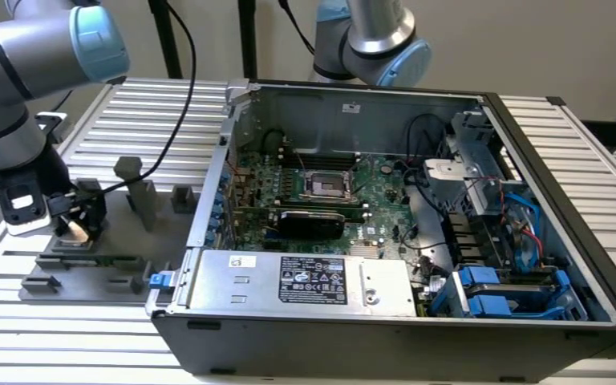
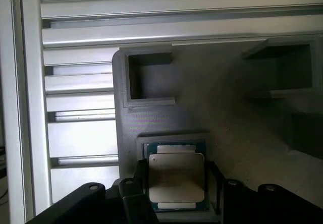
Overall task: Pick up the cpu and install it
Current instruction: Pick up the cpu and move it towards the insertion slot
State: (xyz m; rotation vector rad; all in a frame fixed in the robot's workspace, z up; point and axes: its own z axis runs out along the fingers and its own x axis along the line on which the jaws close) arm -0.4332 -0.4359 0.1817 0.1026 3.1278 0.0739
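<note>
The cpu (image 2: 176,176) lies flat in a holder (image 2: 227,113) pocket, which keeps it square for pickup. The gripper (image 1: 77,231) sits low over it; whether it grips yet, I cannot tell.

No legible text, even on power-supply label (image 1: 313,280).

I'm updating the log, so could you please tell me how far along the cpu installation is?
Done: nothing installed; the motherboard socket looks empty. In hand: the pincer is down over the cpu, which lies in the gray holder. Left: lifting it and seating it in the socket.
</note>
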